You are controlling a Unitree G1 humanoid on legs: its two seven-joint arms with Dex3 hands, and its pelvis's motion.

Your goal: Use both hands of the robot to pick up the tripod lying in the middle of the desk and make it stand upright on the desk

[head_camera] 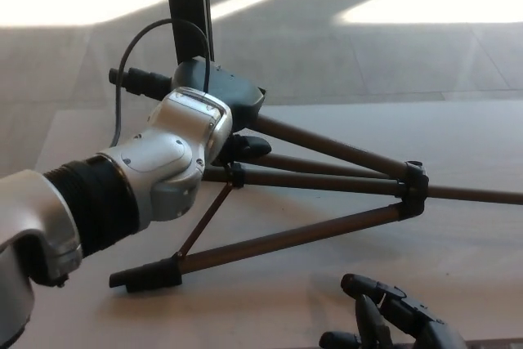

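The desk (458, 132) filled most of the view, its near edge cut off at the bottom. The left arm (106, 194) reached in from the left and covered the foot end of a tripod leg. The tripod lay on its side on the desk, legs spread toward the left, the centre pole running out of frame. The left hand (225, 104) sat near the foot end of the legs; a thumb showed beneath, but I could not tell how the fingers closed. The right hand (392, 320), partly cropped at the bottom edge, had its fingers spread and held nothing.
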